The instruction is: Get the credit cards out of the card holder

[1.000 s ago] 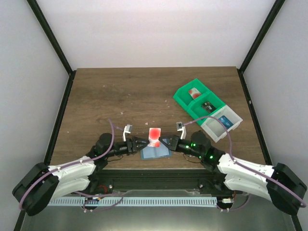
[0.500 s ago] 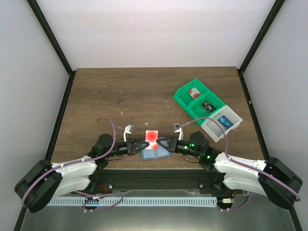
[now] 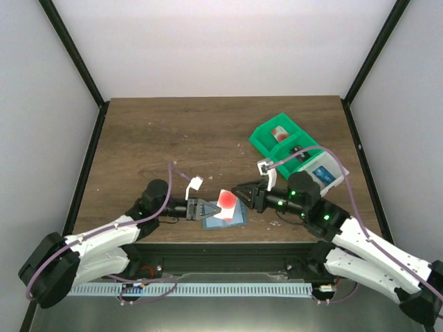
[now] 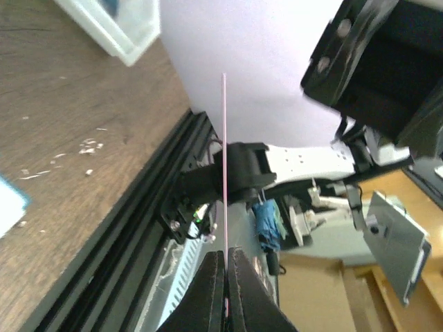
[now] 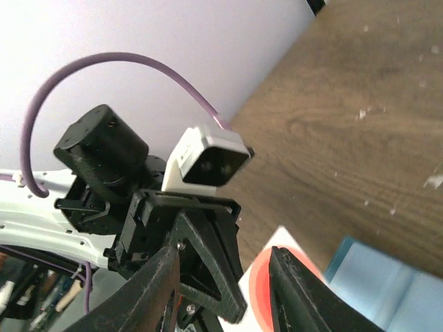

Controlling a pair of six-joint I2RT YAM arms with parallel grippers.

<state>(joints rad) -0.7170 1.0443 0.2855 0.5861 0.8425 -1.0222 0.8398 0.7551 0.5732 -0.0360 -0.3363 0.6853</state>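
Step (judged): passing one credit card (image 3: 225,201) from the left hand to the right, well above the card holder (image 3: 235,218).
Left hand (image 3: 210,209): clamped on the card. In the left wrist view the fingers (image 4: 213,283) meet on its near end and the card shows edge-on, a thin pink line running straight out from the tips.
Right hand (image 3: 242,193): fingers (image 5: 163,290) apart with nothing between them. It sits just off the card's far-right corner, tips aimed at the left hand.
Card position: over the middle of the worktop's (image 3: 173,131) near edge, between the two hands, red and white face up to the top camera.
Card axis (judged): long axis lies roughly front to back, across the line between the hands.
Holder position: light blue, flat on the worktop well below the card, neither hand gripping it.
Card vs holder: they overlap in the top view. The card's lower edge has cleared the pocket.
Key relation: the card extends rightward from the left hand, which alone has it. The left hand is the nearer one to the holder.
Next move (judged): right hand closes on the card and the left lets go.
Risk (judged): thin card pivoting in an end-only pinch.
Other: compartment bins (image 3: 259,135) toward the far-right corner, well apart.
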